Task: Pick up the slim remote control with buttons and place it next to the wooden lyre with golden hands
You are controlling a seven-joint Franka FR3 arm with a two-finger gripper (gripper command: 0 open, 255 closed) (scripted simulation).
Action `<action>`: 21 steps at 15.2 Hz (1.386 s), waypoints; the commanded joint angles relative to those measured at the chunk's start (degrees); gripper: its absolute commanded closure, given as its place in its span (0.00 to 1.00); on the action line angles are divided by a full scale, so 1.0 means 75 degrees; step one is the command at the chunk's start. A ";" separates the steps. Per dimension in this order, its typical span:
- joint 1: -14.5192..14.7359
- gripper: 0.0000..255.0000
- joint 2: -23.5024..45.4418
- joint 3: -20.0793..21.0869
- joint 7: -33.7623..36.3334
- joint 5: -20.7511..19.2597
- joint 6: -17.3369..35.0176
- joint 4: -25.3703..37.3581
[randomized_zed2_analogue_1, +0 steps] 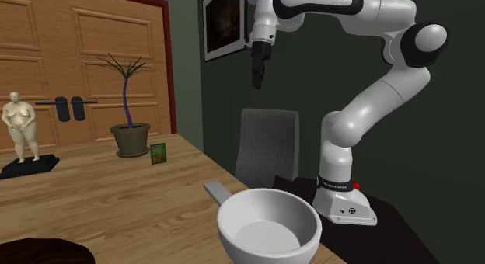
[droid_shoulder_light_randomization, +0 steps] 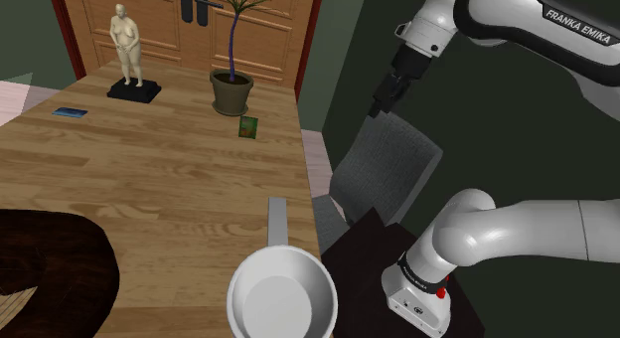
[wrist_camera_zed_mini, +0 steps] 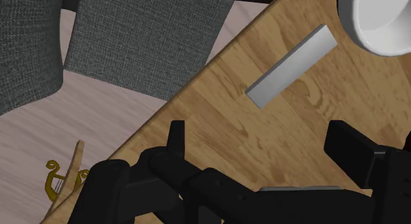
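Now | claw point(randomized_zed2_analogue_1: 256, 84) released, aloft | wooden table point(droid_shoulder_light_randomization: 149, 187) | panelled door point(droid_shoulder_light_randomization: 159, 38) behind | dark green wall point(randomized_zed2_analogue_1: 225, 99)

Arm point(randomized_zed2_analogue_1: 365, 10) arched high — gripper point(randomized_zed2_analogue_1: 256, 84) pointing down; fingers point(wrist_camera_zed_mini: 176, 134) apart.

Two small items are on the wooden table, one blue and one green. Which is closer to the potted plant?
The green one, right beside the potted plant; the blue one lies far off, beyond the statue, toward the shoulder view's left.
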 commanded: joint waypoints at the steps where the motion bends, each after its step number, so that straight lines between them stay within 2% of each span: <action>1: 0.0000 0.00 0.0000 0.0000 0.0000 0.0000 0.0000 0.0000; 11: -0.0115 0.00 0.0166 0.1831 0.2435 0.0870 0.1832 -0.1729; 16: -0.0185 0.00 0.0827 0.2842 0.3678 0.1293 0.2880 -0.2156; 21: -0.0408 0.00 0.1896 0.3920 0.4981 0.1536 0.4011 -0.2272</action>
